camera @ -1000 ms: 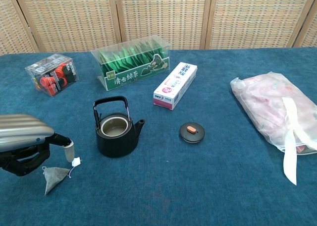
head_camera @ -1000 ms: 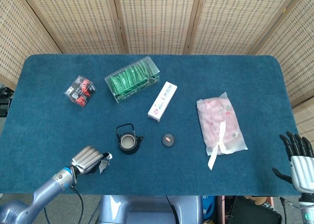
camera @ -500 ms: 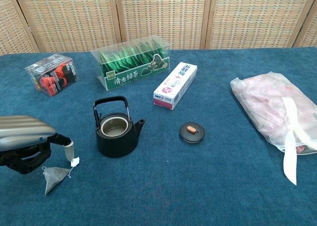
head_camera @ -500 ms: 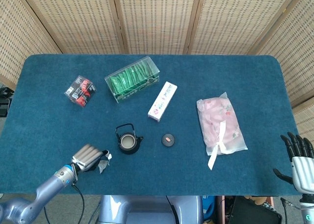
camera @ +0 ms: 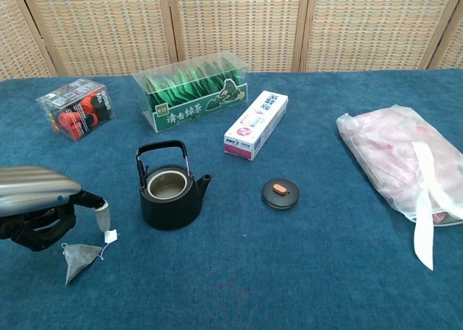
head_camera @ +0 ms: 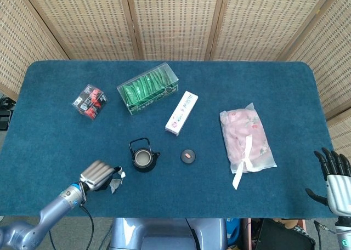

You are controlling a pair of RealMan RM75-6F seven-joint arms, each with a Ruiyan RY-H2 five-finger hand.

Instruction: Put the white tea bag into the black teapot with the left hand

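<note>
Left hand [camera: 36, 207] hung low over the blue table [head_camera: 285, 96] at its near left edge, fingers curled in, a fingertip at the tag of the tea bag [camera: 79, 257]. The bag itself lay on the cloth just below the hand, left of the teapot [camera: 171, 192] and apart from it. Teapot stood upright and open; its lid [camera: 280, 192] lay to the right. Right hand [head_camera: 333, 176] sat off the table's near right corner, fingers spread, holding nothing.
</note>
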